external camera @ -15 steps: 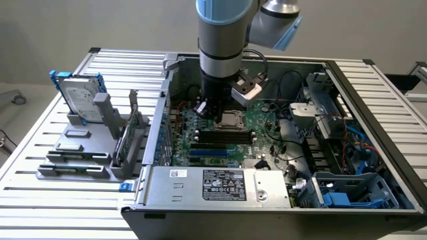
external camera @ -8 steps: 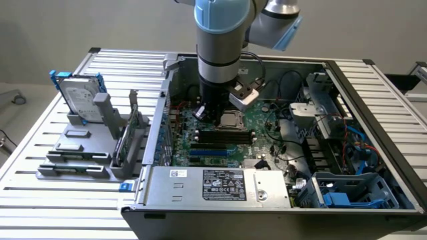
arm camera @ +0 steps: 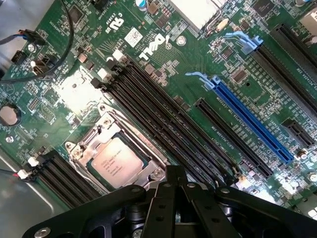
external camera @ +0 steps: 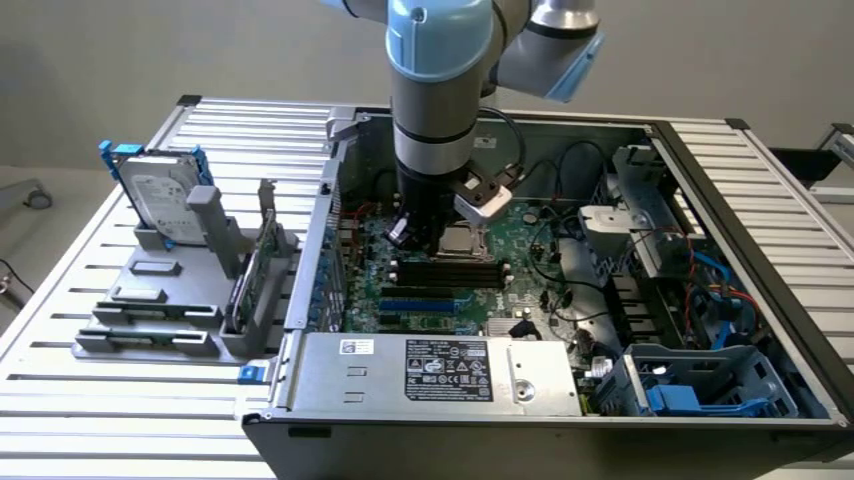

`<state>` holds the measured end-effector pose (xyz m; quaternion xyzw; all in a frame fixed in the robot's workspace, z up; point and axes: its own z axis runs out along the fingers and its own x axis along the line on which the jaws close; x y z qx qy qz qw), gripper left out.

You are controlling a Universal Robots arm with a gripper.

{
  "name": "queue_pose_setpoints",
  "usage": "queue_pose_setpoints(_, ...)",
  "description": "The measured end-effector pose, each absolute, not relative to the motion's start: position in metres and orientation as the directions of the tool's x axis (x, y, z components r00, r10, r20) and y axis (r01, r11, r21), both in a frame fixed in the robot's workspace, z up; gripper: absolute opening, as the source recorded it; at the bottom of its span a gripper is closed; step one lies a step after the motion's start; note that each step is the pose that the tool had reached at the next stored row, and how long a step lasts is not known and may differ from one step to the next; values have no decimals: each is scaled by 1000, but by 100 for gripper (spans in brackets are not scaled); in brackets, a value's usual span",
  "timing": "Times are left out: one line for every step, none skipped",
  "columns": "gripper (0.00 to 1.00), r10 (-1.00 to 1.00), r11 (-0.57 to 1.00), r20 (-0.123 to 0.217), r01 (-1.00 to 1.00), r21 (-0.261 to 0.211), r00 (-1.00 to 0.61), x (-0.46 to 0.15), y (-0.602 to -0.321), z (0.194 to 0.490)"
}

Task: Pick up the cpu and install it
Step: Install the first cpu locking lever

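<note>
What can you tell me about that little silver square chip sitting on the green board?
The cpu is a small, thin, flat square with a pale silvery metal top bearing faint printed lettering. It lies flat inside a shiny metal socket frame on the green motherboard, beside rows of long black memory slots. The frame surrounds its edges. The black gripper hangs just above, shut and holding nothing, not touching the chip.

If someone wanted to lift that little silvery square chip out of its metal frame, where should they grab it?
Probably from straight above, pinching two opposite edges of the silvery square chip. It lies flat in the metal socket frame, its top face exposed, with black memory slots close alongside.
</note>
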<state>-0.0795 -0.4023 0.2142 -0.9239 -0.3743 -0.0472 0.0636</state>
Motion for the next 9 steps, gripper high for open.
queue_pose_setpoints(11,686,-712,135,698,-82,715,-80,-401,213)
queue_pose_setpoints(11,686,-712,135,698,-82,715,-81,-401,211)
queue_pose_setpoints(11,686,-712,135,698,-82,715,-81,-399,210)
queue_pose_setpoints(11,686,-712,135,698,-82,715,-82,-399,209)
queue_pose_setpoints(11,686,-712,135,698,-82,715,-82,-398,208)
queue_pose_setpoints(11,686,-711,135,698,-82,715,-82,-397,207)
queue_pose_setpoints(11,686,-711,135,698,-82,715,-82,-397,206)
queue_pose_setpoints(11,687,-711,135,699,-82,714,-83,-397,205)
queue_pose_setpoints(11,687,-710,135,699,-82,714,-83,-396,204)
